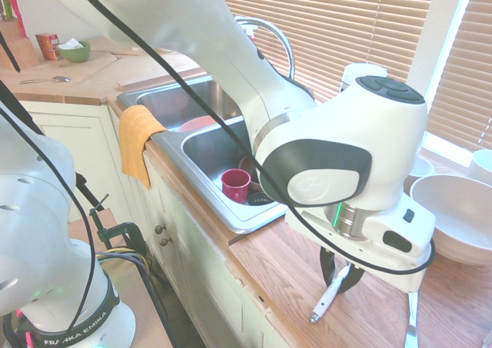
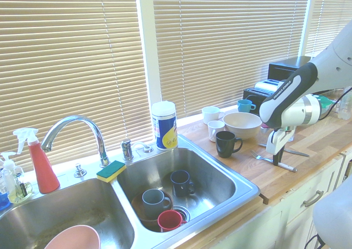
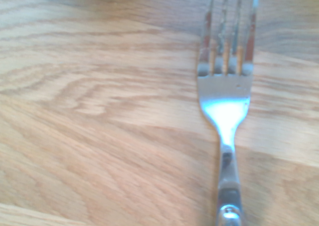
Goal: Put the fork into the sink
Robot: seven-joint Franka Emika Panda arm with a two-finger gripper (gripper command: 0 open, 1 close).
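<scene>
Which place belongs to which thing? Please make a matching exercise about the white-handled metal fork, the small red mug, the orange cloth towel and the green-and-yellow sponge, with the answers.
1. white-handled metal fork
2. small red mug
3. orange cloth towel
4. green-and-yellow sponge

A. hanging over the counter's front edge
B. inside a steel basin
C. on the wooden counter, below the gripper
D. near the curved chrome faucet

Right pairs: 1-C, 2-B, 3-A, 4-D.
</scene>
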